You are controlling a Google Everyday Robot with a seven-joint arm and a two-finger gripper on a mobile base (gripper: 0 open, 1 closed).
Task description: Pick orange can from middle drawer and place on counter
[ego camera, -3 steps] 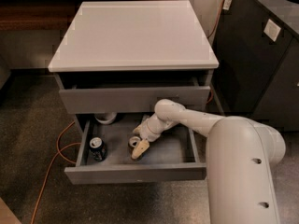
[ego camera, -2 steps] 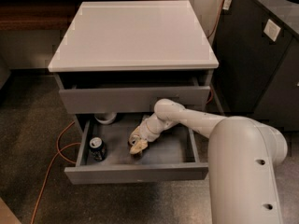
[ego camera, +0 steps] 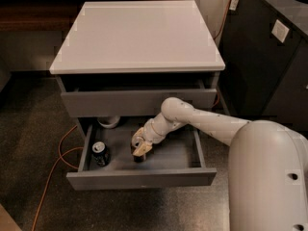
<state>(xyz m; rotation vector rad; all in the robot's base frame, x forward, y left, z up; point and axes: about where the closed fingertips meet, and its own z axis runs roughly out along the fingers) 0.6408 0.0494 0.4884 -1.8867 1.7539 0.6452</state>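
Note:
The middle drawer [ego camera: 139, 178] of the grey cabinet is pulled open. My gripper [ego camera: 140, 149] reaches down into it near the middle, close to the drawer floor. A small dark brownish shape [ego camera: 138, 158] shows right under the gripper; I cannot tell whether it is the orange can, which is otherwise hidden. A dark blue-black can with a silver top [ego camera: 100, 153] stands upright at the drawer's left. The white-grey counter [ego camera: 137, 32] tops the cabinet above.
A white round object [ego camera: 109, 121] sits at the drawer's back left, partly under the top drawer [ego camera: 137, 101]. An orange cable [ego camera: 57, 162] runs over the floor on the left. A dark cabinet [ego camera: 269, 57] stands to the right.
My gripper has edged slightly left inside the drawer and risen a little over the same spot. The dark can has not moved.

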